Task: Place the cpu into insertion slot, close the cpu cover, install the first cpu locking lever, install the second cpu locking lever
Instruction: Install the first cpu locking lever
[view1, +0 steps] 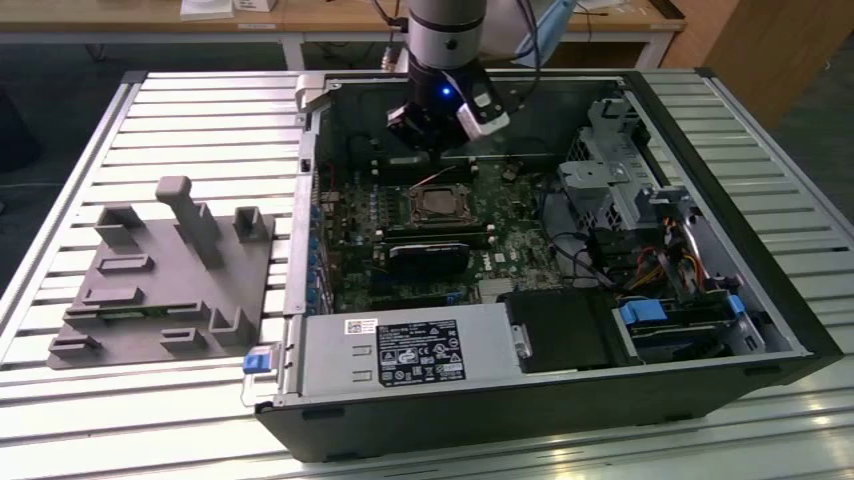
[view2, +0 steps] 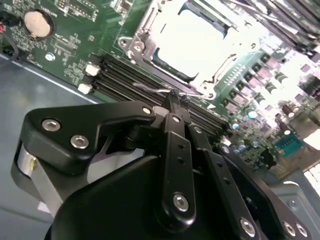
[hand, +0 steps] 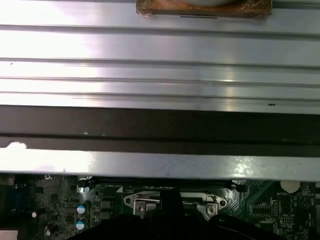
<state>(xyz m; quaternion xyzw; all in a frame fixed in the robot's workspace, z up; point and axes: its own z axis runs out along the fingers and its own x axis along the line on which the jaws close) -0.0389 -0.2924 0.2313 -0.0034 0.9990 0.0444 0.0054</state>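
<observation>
Scene: An open computer case (view1: 781, 300) is lying on a slatted table (view1: 200, 110), with the arm reaching down into it over the green motherboard (view2: 65, 45). A grey fixture block (view1: 160, 280) is sitting on the table at the exterior view's left.
Cpu: The cpu (view2: 192, 42) is sitting inside the insertion slot (view1: 438, 206), glaring pale under the light in the second wrist view.
Cover: The cpu cover (view2: 136, 45) is looking folded down, its silver frame lying around the chip, so the first two steps are reading as done.
Levers: A thin wire locking lever (view2: 158, 90) is running along the socket edge nearest the memory slots (view2: 120, 80). Whether it is latched cannot be told, nor which of the two levers it is. The lever work is judged to be the part under way.
Gripper: The gripper (view2: 173, 100) is hovering low at that edge of the socket, just beside the memory slots.
Jaws: The two fingers (view2: 172, 145) are lying together, closing to a single point with no gap showing between them. The tip is meeting the wire lever, though whether it is pinching or only pressing cannot be told.
</observation>
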